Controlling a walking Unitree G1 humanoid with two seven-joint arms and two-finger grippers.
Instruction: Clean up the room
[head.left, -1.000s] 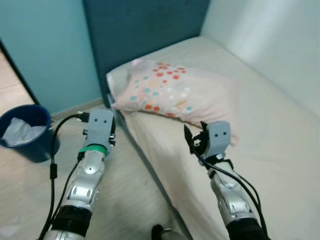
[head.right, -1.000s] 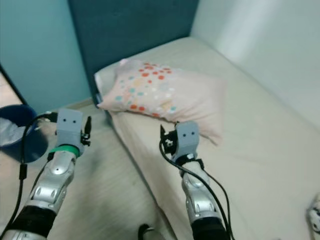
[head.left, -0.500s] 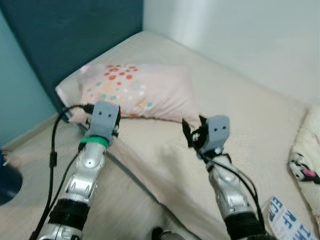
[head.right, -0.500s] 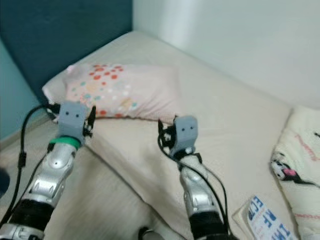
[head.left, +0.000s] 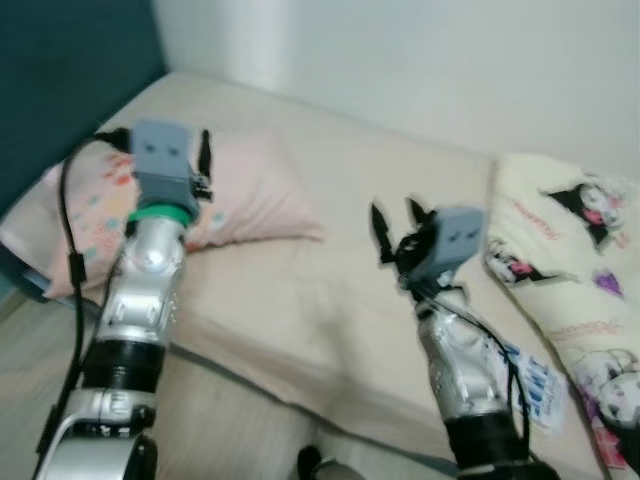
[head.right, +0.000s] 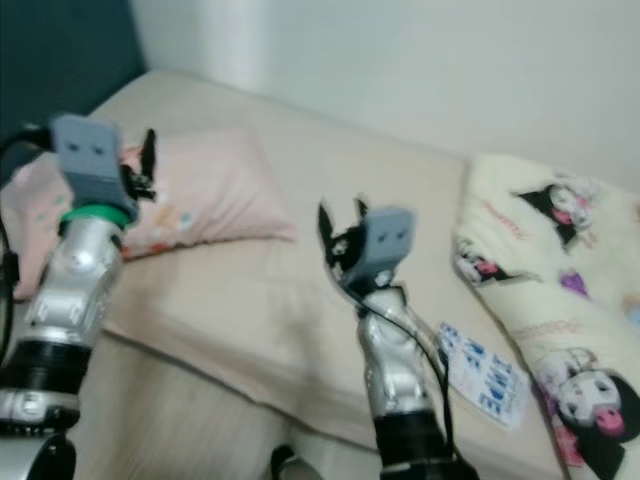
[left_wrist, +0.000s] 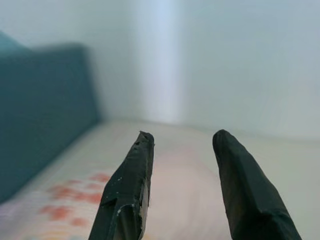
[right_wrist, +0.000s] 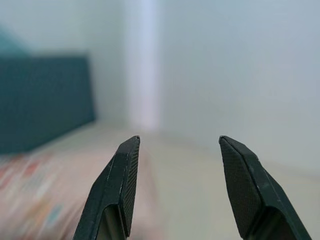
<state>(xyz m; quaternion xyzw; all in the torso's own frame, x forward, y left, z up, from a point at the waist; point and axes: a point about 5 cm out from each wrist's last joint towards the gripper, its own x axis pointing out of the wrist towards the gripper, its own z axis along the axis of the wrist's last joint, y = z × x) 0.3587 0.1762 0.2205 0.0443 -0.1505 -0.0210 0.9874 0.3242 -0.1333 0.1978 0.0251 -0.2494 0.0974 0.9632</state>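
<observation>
The view has swung right, away from the bin, and along the bed (head.left: 300, 300) lie the pillow (head.left: 240, 195) under the raised left gripper (left_wrist: 182, 145), the right gripper (head.left: 395, 215) at mid-bed, both spread wide and empty, then a booklet (head.right: 480, 375) and cartoon blanket (head.left: 570, 270).

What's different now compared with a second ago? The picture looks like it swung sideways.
The camera turned to the robot's right, along the bed: the blue bin left view, and a cartoon blanket and a blue-printed packet appeared. Both the left gripper and the right gripper stayed open, holding nothing. The dotted pillow lay unmoved.
</observation>
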